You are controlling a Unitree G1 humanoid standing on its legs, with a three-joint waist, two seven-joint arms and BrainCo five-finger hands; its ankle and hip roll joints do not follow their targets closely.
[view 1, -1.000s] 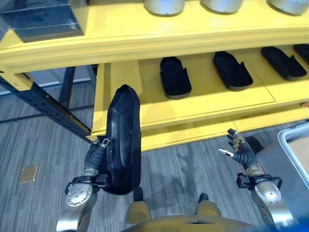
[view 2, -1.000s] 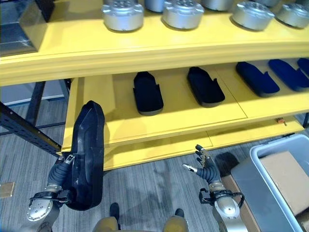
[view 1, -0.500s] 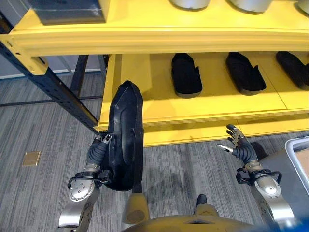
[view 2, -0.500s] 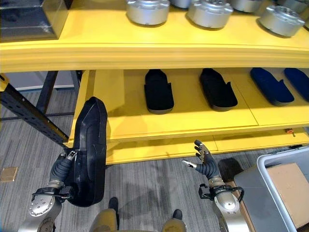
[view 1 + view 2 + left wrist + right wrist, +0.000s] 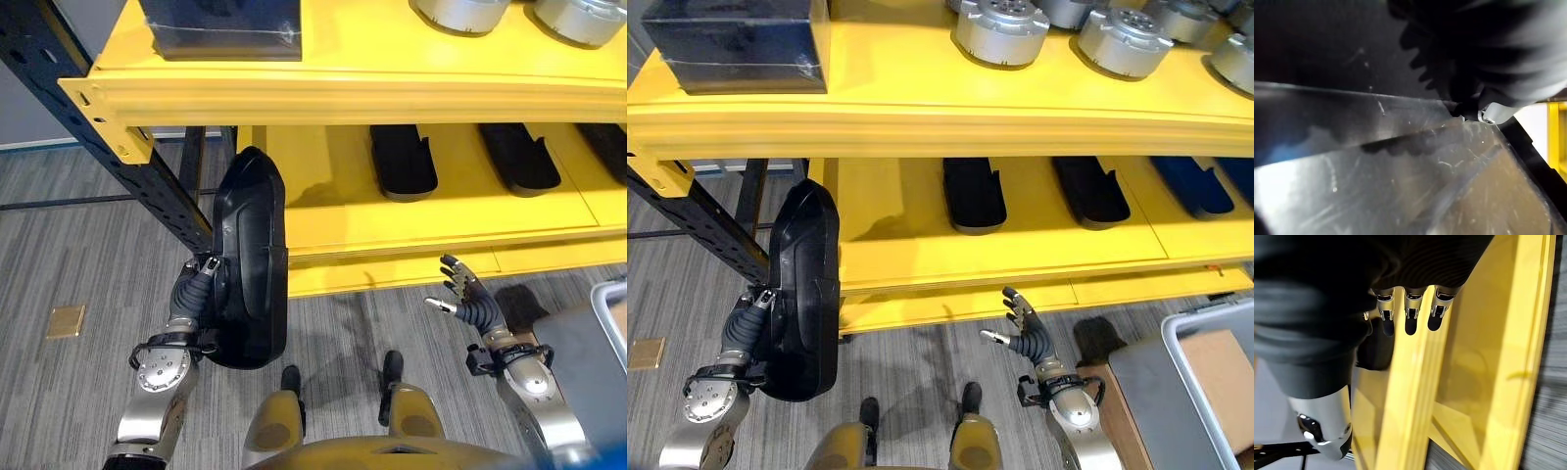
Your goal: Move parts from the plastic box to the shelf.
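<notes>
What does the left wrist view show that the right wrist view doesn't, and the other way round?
Left wrist view: the black part, its glossy scratched surface very close, with the left hand against it. Right wrist view: the right hand, fingers straight, holding nothing. Shared: the yellow shelf, a sliver in the left wrist view.

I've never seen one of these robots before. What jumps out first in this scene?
Most striking is the big black part, held open side up in the robot's left hand in front of the yellow shelf. The right hand hangs open and empty above the grey carpet. Similar black parts lie in a row on the lower shelf board, and silver round parts stand on the upper one.
</notes>
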